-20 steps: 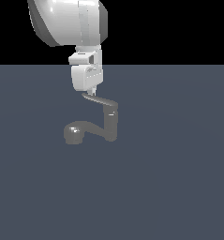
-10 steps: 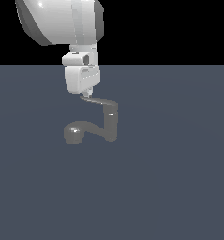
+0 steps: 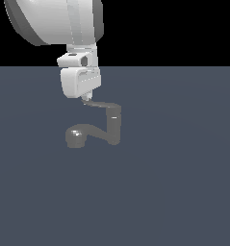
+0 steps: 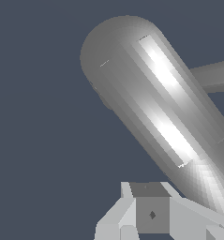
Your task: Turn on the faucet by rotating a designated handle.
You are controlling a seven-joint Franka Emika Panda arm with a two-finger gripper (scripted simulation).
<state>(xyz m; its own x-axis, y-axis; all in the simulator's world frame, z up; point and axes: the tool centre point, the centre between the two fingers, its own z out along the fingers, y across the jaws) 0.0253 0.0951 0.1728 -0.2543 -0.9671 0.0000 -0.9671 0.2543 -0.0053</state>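
The dull-grey faucet [image 3: 113,126] stands on the flat grey ground in the exterior view, its curved spout ending in a round head [image 3: 75,136] toward that view's left. The thin handle [image 3: 103,104] runs from the top of the upright body toward the exterior view's left. My gripper [image 3: 86,99] hangs over the handle's free end, its fingertips touching that tip. The fingers look closed together and hold nothing. In the wrist view the handle [image 4: 151,103] fills the frame as a thick shiny bar, with my gripper [image 4: 151,208] pressed beside it.
The grey floor [image 3: 184,192] stretches around the faucet with nothing else on it. A second grey bar [image 4: 212,75], part of the faucet, shows behind the handle in the wrist view.
My gripper has moved toward the exterior view's left and slightly lower. The handle's free end has swung with it and now lies flatter.
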